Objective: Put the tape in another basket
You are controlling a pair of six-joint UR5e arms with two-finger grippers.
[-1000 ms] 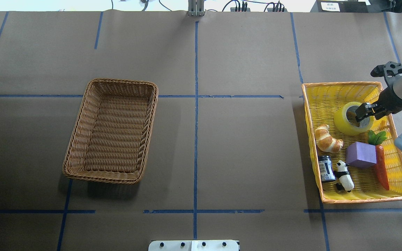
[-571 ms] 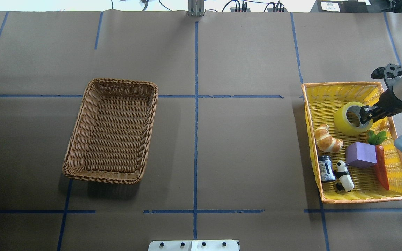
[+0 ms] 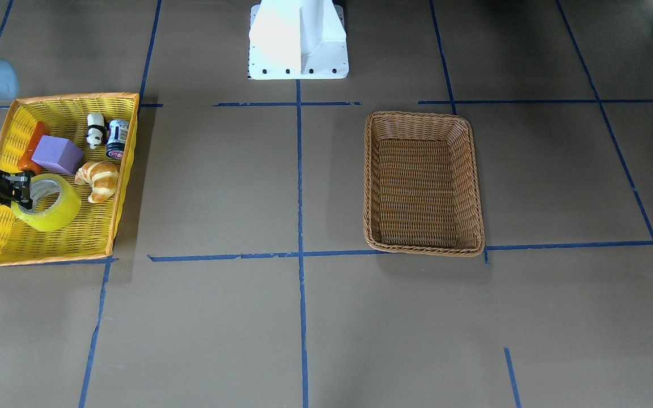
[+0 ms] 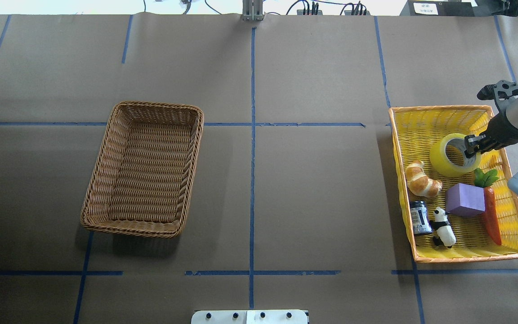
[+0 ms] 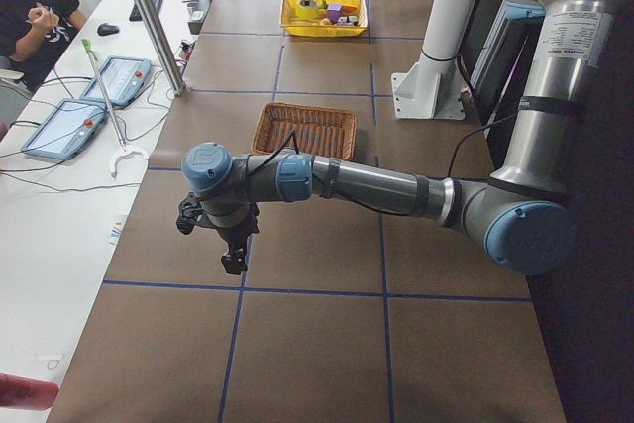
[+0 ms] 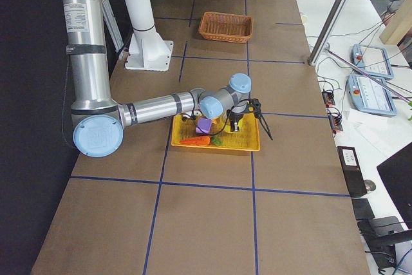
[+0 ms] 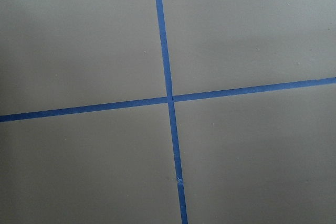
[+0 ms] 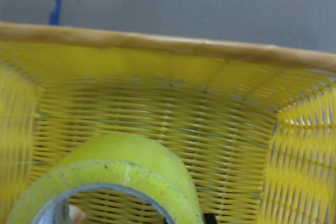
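Observation:
The yellow-green tape roll stands tilted in the far part of the bright yellow tray, its grey core facing up. It also shows in the front view and close up in the right wrist view. My right gripper is shut on the roll's right wall, one finger inside the core. The brown wicker basket sits far to the left with nothing in it. My left gripper hangs over bare table far from both; I cannot tell if it is open.
The yellow tray also holds a croissant, a purple block, a toy carrot, a panda figure and a dark jar. Blue tape lines cross the brown table. The robot's white base stands at the table's near edge.
My right gripper has narrowed onto the roll's right wall. The roll has barely moved.

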